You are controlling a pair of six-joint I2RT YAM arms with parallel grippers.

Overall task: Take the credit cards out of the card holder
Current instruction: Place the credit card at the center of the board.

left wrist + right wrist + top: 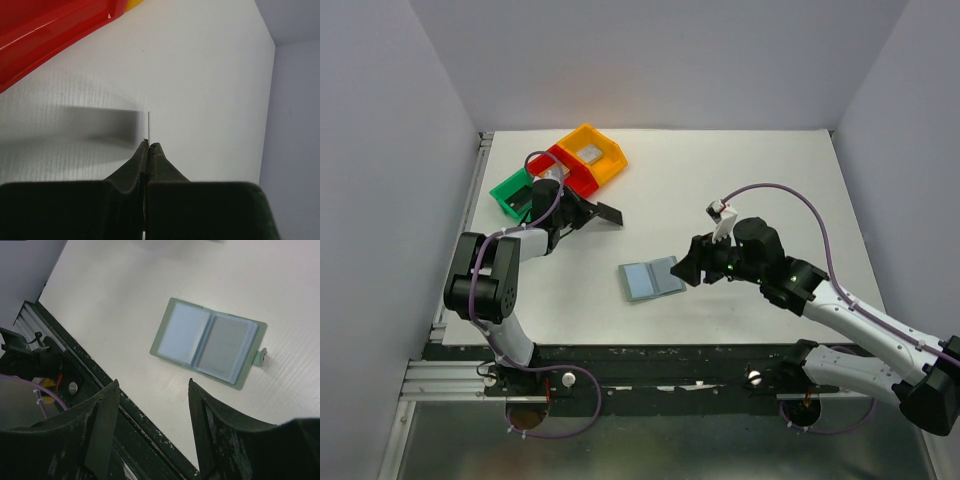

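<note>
The left pincer (149, 146) is pressed fully shut on a black card (609, 213). In its wrist view the card shows edge-on, a thin line rising straight from the fingertips, with its shadow on the table (750, 180) to the left. The red bin (45, 35) sits close on this pincer's left, its rim slanting across the corner of the view. The green bin (518, 193) and yellow bin (592, 153) flank it in a row. Ahead of the held card and to its right the white table runs open as far as the wall.

The right pincer (155, 425) stands part open and holds nothing. The holder (210, 342) lies flat and spread open just beyond its fingertips, a little toward the right finger, apart from both fingers. One of the holder's panels is pale blue and the other grey. Its tab (261, 357) sticks out from the edge farthest to the pincer's right.

Below the left finger the dark rail (125, 410) at the table's near edge cuts diagonally across the view. The holder's near long edge runs roughly parallel to it, with a strip of white table between. Past the holder, and on either side of it, the surface lies open — the two pincers are well apart.
</note>
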